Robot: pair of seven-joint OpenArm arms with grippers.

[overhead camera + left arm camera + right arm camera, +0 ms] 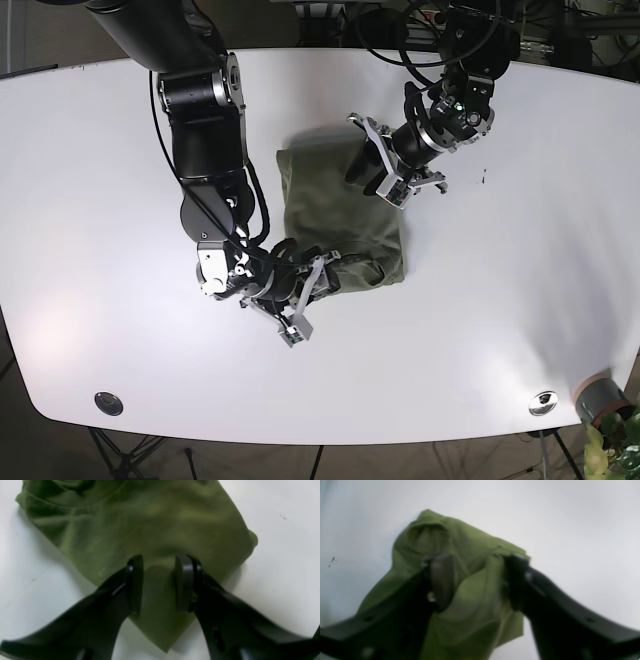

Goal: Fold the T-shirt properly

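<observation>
The olive-green T-shirt lies partly folded in the middle of the white table, with its near edge bunched. My left gripper is open over the shirt's far right corner. In the left wrist view its fingers straddle a pointed corner of the T-shirt, left gripper just above the flat cloth. My right gripper is at the shirt's near edge, partly open and closing. The blurred right wrist view shows a raised fold of the T-shirt between the spread fingers of the right gripper.
A grey pot with a plant stands at the table's near right corner. Two round metal discs sit near the front edge. Cables and equipment crowd the far edge.
</observation>
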